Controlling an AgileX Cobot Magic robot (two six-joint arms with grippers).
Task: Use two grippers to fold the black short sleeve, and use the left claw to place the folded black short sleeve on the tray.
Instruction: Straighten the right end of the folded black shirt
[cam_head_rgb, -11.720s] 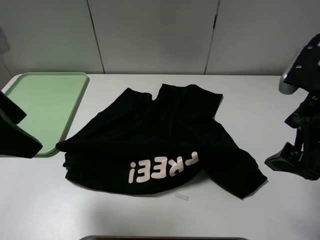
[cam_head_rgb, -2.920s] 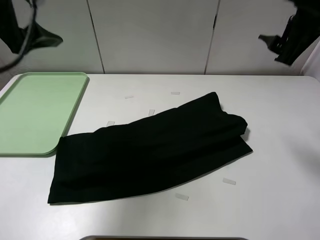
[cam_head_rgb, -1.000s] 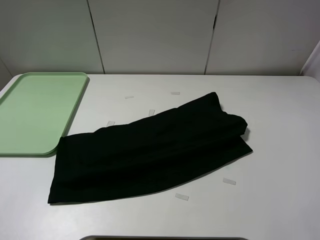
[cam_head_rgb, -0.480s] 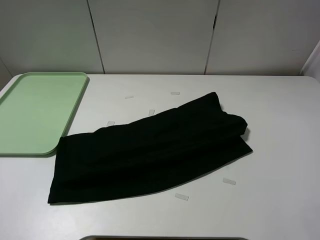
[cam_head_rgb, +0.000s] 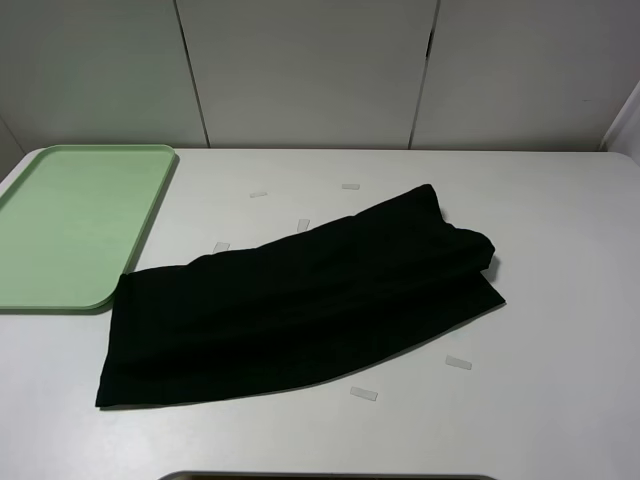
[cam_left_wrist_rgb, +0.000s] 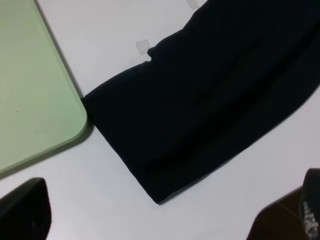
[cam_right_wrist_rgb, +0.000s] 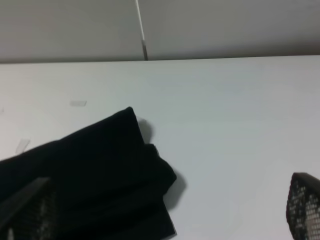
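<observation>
The black short sleeve (cam_head_rgb: 300, 300) lies folded into a long band across the white table, its letters hidden. One end is near the tray (cam_head_rgb: 70, 225), a pale-green tray lying at the far left with nothing on it. Neither arm shows in the exterior view. In the left wrist view the left claw (cam_left_wrist_rgb: 165, 212) hangs open above the table, over the black short sleeve's (cam_left_wrist_rgb: 210, 100) end beside the tray's (cam_left_wrist_rgb: 30, 100) corner. The right gripper (cam_right_wrist_rgb: 165, 212) is open too, high over the shirt's (cam_right_wrist_rgb: 90, 170) other, bunched end.
Several small clear tape pieces lie on the table around the shirt, such as one (cam_head_rgb: 363, 394) near the front and one (cam_head_rgb: 350, 186) behind. Grey wall panels (cam_head_rgb: 300, 70) stand behind the table. A dark edge (cam_head_rgb: 330, 477) shows at the very front.
Nothing on the table has moved in the last second. Since the oldest frame the spread shirt has become a long folded band, and both arms have moved out of the exterior view.
</observation>
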